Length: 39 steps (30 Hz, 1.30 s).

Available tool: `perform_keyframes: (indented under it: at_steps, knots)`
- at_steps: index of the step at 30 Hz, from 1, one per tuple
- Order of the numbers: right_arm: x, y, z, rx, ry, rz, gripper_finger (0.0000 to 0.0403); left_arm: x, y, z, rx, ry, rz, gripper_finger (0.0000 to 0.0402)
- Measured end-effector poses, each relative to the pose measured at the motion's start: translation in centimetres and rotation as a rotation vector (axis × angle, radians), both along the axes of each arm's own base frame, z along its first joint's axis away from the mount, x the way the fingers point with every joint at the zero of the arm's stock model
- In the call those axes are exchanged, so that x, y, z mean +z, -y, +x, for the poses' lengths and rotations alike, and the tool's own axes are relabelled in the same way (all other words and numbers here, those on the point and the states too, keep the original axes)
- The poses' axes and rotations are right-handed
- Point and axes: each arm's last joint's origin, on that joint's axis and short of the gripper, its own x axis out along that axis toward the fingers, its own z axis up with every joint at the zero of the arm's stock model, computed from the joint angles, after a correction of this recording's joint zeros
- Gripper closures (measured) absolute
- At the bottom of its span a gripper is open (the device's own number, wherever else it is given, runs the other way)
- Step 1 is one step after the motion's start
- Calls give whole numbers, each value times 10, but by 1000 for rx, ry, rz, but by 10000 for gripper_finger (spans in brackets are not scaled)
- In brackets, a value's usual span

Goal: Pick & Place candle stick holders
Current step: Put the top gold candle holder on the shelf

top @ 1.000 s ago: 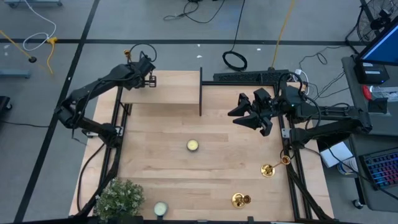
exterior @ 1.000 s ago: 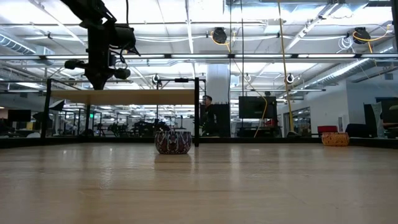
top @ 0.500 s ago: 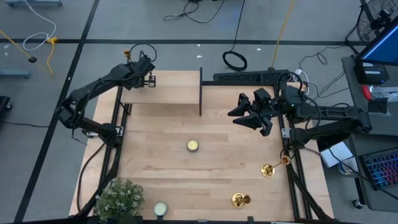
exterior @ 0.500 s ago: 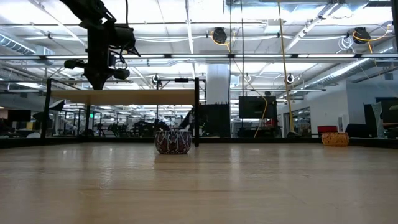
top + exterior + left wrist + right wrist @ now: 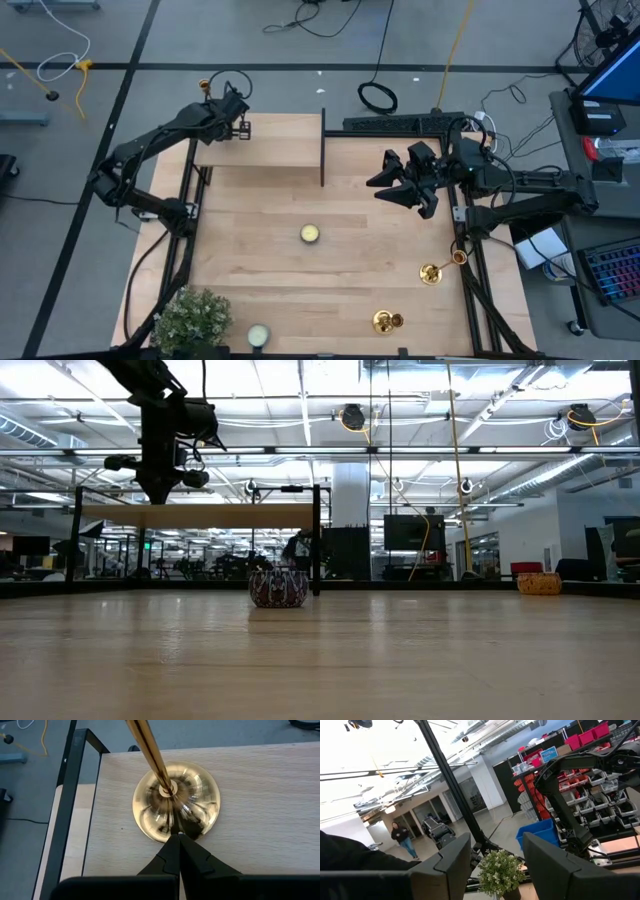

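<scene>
One gold candle stick holder (image 5: 175,807) stands upright by its round flared base on the raised wooden shelf (image 5: 270,145) at the table's far left; its top cup (image 5: 205,86) shows in the high view. My left gripper (image 5: 180,836) is shut and slants down, its tips at the base's rim. Two more gold candle stick holders (image 5: 432,270) (image 5: 386,321) are on the table near its right edge. My right gripper (image 5: 392,182) hangs open above the table's right half with nothing between its fingers (image 5: 450,857). My left gripper's shut fingertips (image 5: 180,840) stand at the rim of the holder's flared base (image 5: 192,831), slanting down toward it. I cannot tell whether they touch it. The holder stands upright on the shelf.
A yellow tealight (image 5: 310,233) sits mid-table, and a greenish one (image 5: 258,335) lies at the near edge beside a small plant (image 5: 193,318). A black upright post (image 5: 322,150) ends the shelf on its right. A black frame runs along the table's sides.
</scene>
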Motion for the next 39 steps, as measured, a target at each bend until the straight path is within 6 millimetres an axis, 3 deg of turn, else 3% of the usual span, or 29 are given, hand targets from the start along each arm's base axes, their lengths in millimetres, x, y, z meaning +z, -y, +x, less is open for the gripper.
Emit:
perform_keyframes:
  at_steps: [39]
  knots:
    - [0, 0, 0, 0, 0, -1, 225, 0, -7, -3, 6, 7, 18, 401]
